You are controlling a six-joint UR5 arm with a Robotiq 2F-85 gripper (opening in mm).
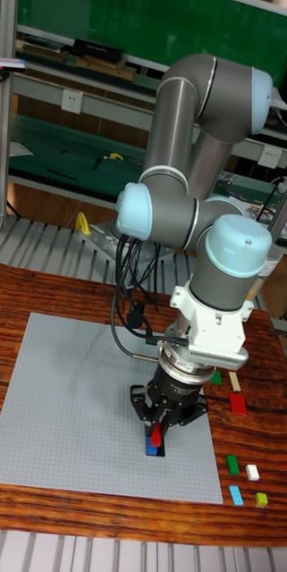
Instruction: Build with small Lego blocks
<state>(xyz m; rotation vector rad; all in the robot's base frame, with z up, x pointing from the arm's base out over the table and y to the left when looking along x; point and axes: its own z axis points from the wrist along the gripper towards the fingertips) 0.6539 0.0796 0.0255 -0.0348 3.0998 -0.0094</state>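
My gripper (156,435) points straight down over the front right part of the grey baseplate (63,402). A small red brick (156,435) sits between its fingertips, and the fingers are shut on it. Directly under the red brick a blue brick (152,450) rests on the plate; the red one stands on or just above it, I cannot tell which. The gripper's black body hides the plate right behind these bricks.
Loose bricks lie on the wooden table right of the plate: red (238,404), green (232,463), white (252,472), light blue (237,494), yellow-green (262,500), dark green (216,378), cream (235,382). Black cables (125,304) hang from the arm over the plate.
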